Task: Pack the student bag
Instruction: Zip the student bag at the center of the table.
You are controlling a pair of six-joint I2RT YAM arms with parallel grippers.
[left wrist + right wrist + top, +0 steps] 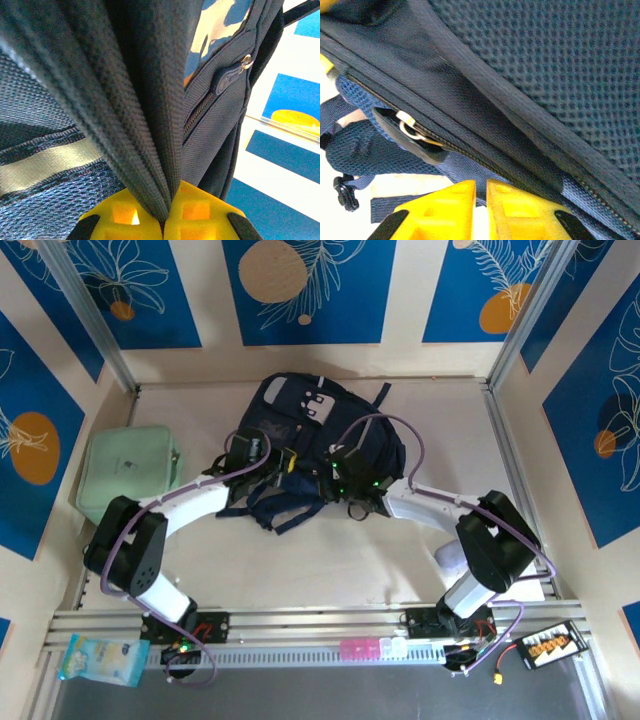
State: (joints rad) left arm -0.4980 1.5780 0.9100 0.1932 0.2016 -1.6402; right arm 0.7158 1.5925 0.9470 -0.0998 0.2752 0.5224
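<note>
Your left gripper [164, 221] sits right at the lens, clenched on a dark fold of the bag [300, 405], with a zip pull [227, 75] just beyond. Right gripper [481, 200]: fingers nearly together under a seam, second zip pull [412, 131] near. You cannot tell whether they pinch cloth. Bag lies mid-table toward the back wall, straps [272, 512] trailing toward you. Mint case [125, 470] lies left of it, at the table's left edge. Packet [100, 660] rests at the left end of the rail [300, 625], black board [545, 645] at the right end. Bare table [330, 560] shows near-centre and far right. Walls [310, 290] close three sides.
</note>
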